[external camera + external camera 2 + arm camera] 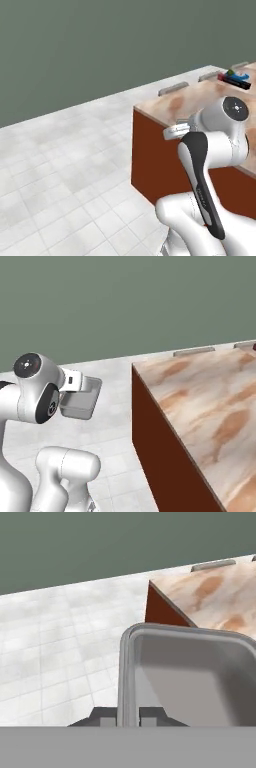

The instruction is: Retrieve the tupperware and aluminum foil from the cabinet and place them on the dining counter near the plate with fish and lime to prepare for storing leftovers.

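My gripper (pixel 129 716) is shut on the left wall of the tupperware (pixel 190 677), a shallow translucent grey tub. The tub hangs in the air over the tiled floor, short of the near corner of the dining counter (pixel 200 401). From the right base view the tupperware (pixel 80 400) hangs left of that corner, level with its marbled top. At the counter's far right end lies the aluminum foil (pixel 235 81), a black carton with a red end. Just behind it are the blue plate (pixel 243 76) and the green lime (pixel 231 73). The cabinet is out of view.
The counter's reddish-brown side (pixel 155 160) drops straight to the pale tiled floor (pixel 65 165). Flat grey slabs (pixel 173 88) stand along the counter's far edge. A plain grey-green wall (pixel 125 301) closes the back. Open floor lies left of the counter.
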